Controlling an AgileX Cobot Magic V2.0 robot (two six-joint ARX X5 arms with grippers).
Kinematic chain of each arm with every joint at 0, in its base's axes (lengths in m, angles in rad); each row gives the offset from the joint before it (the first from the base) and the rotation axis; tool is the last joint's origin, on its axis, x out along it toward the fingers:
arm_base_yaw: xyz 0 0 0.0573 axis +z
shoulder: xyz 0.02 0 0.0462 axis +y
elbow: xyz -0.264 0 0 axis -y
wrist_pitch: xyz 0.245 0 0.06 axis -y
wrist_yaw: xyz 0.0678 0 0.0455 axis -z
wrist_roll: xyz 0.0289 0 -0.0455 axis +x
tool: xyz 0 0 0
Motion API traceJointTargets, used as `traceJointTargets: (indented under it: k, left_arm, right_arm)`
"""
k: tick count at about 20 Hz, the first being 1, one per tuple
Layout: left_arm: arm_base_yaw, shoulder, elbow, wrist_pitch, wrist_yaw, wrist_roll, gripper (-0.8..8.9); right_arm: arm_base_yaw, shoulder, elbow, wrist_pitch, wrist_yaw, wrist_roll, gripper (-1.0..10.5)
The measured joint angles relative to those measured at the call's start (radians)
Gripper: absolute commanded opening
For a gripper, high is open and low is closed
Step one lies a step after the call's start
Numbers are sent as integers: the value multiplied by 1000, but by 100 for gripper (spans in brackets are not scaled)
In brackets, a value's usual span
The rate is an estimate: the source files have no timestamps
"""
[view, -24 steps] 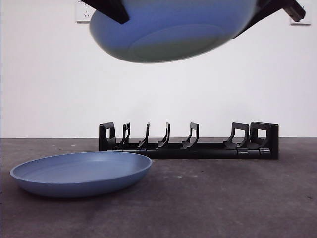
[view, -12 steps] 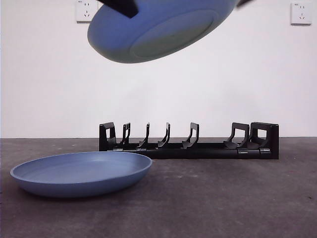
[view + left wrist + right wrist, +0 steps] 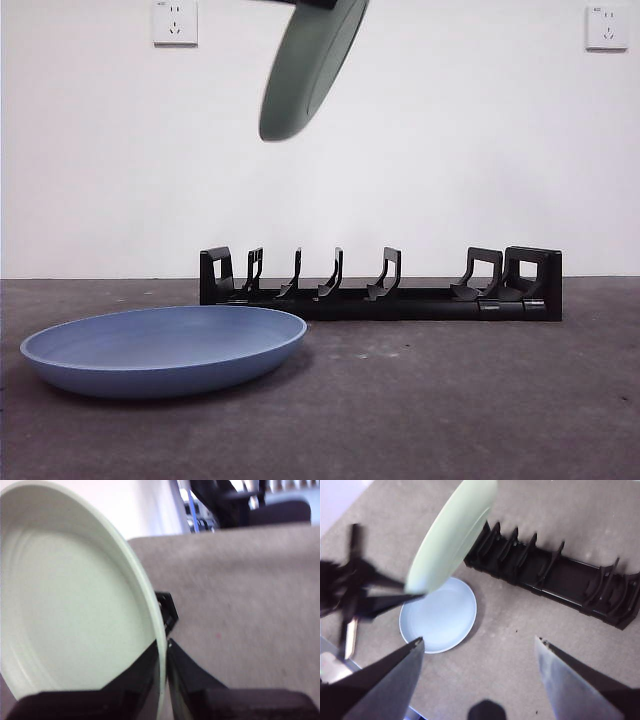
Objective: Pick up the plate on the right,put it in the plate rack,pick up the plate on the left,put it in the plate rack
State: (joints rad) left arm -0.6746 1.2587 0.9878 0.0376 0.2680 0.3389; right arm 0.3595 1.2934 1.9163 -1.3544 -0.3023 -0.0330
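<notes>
A pale green plate (image 3: 305,70) hangs high above the table, tipped almost on edge, over the left part of the plate rack (image 3: 380,290). My left gripper (image 3: 165,647) is shut on its rim, and only a black tip (image 3: 312,4) shows in the front view. In the left wrist view the plate (image 3: 70,605) fills the left side. The blue plate (image 3: 165,350) lies flat on the table, in front of the rack's left end. My right gripper (image 3: 477,642) is open and empty, high up, looking down on the green plate (image 3: 452,535), the rack (image 3: 555,575) and the blue plate (image 3: 440,617).
The rack is long, low and black, with a row of upright prongs and nothing in its slots. Two wall sockets (image 3: 175,22) sit on the white wall behind. The left arm (image 3: 355,590) shows dark in the right wrist view.
The held plate has swung from nearly flat to almost on edge. The black jaws on its right side have come off it and left the front view.
</notes>
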Motion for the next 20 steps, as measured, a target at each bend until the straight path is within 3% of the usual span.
traceJointTargets:
  k: [4,7,11,15,20]
  left_arm:
    - [85,108,0,177,46,-164,-8]
    - [127,185,0,249,50,-230,-8]
    - [171,264,2,320,50,-266,-8]
    - [204,368,87,323,107,-283,-8]
    - [208,450,185,307,100,-288,-8]
  right_arm:
    - [0,-18,-15,0,-33,1,377]
    - [0,-18,-37,0,-82,3,377]
    - [0,-24,-115,0,-133,3,377]
    - [0,-23,-205,0,-135,2,377]
    - [0,-23,-253,0,-135,-4,377]
